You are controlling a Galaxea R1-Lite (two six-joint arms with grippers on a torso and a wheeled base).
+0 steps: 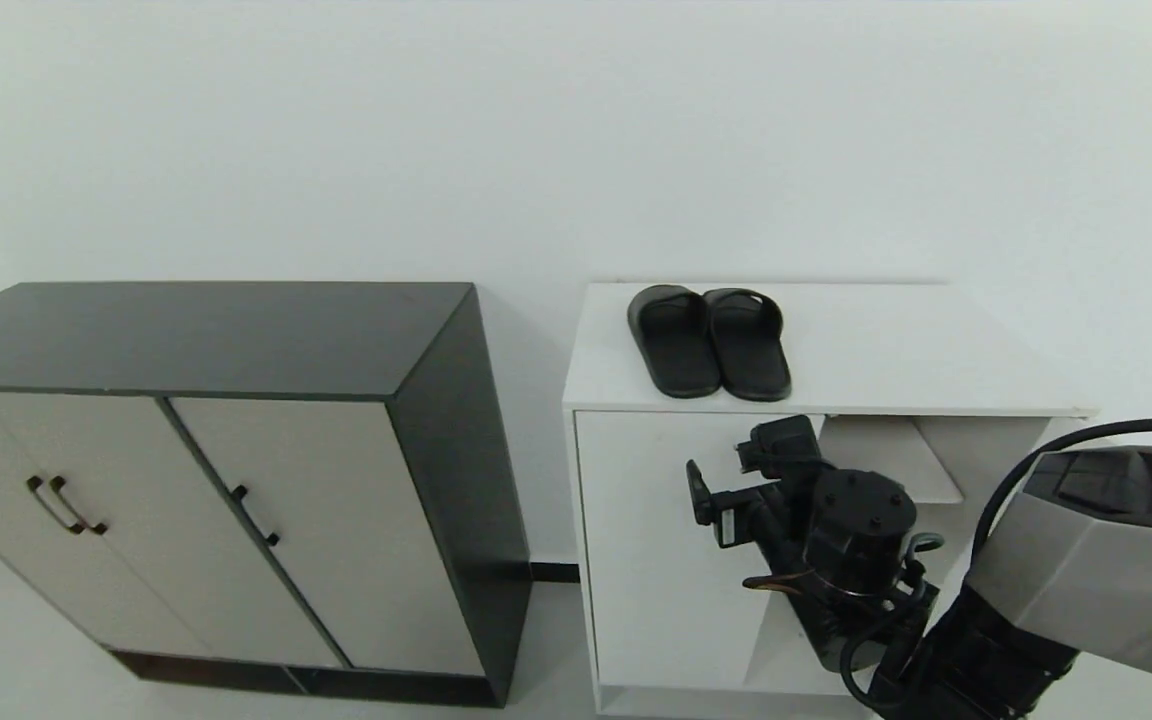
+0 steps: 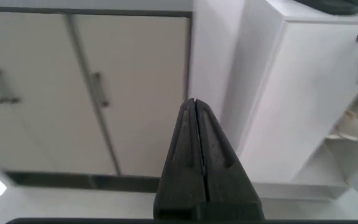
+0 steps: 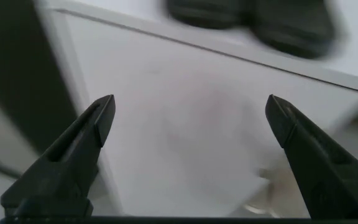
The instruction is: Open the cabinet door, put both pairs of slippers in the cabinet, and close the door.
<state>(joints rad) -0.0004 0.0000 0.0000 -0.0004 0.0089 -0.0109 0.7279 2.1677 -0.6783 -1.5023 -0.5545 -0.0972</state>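
I saw a pair of black slippers (image 1: 708, 340) lying side by side on the left part of the white cabinet's (image 1: 886, 355) top, with its door (image 1: 636, 540) slid open below them. My right tool (image 3: 189, 102) hung in front of that door, spread wide and holding nothing. My left tool (image 2: 195, 107) was closed and empty, fingers pressed together, pointing at the gap beside the dark cabinet (image 1: 186, 335).
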